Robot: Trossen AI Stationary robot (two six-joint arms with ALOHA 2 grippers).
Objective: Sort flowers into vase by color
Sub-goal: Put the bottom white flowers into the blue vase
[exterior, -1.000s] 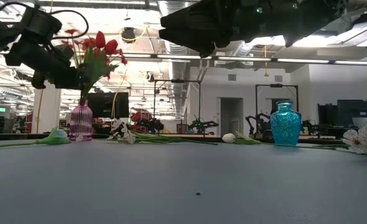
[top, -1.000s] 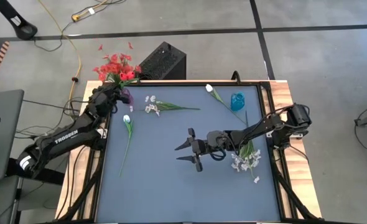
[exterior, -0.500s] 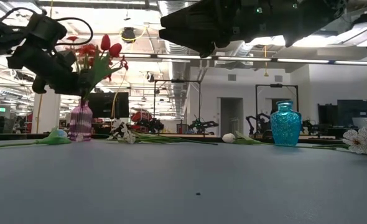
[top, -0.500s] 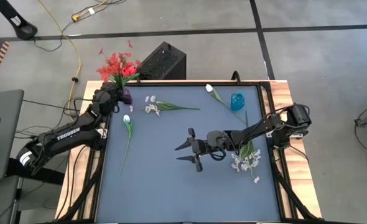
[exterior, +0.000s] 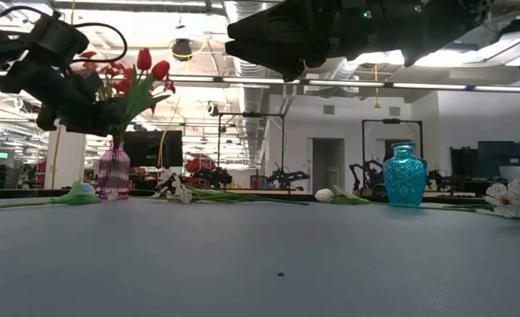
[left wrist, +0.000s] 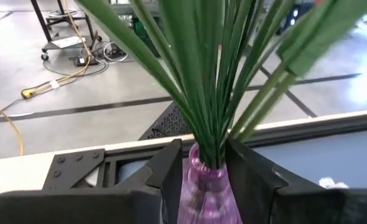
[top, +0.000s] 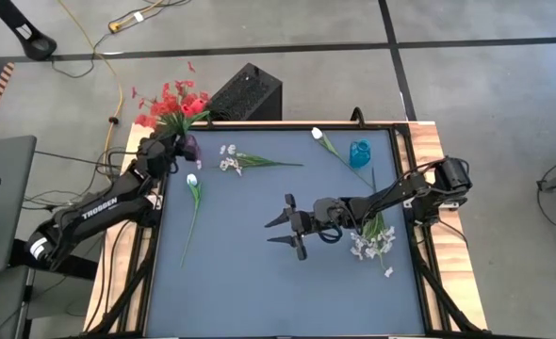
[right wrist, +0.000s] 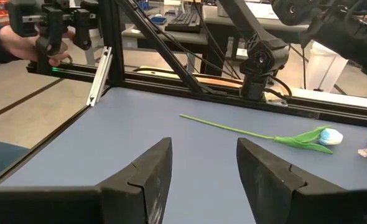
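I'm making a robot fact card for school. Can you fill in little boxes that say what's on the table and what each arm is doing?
Left gripper: its fingers on either side of the purple vase at the neck, at the table's far left corner
Purple vase holds: red flowers, green stems bunched in its neck
Right gripper: open, over the table's middle, holding nothing
Blue vase: empty, far right side
Lying loose: white tulip; white tulip by the blue vase; small white sprig; white blossoms near the right arm
Table: blue-grey top

Red flowers (top: 171, 102) in a pink ribbed vase (exterior: 115, 172), a teal vase (exterior: 404, 177), white blooms (top: 373, 247) on blue-grey table (top: 259, 282).
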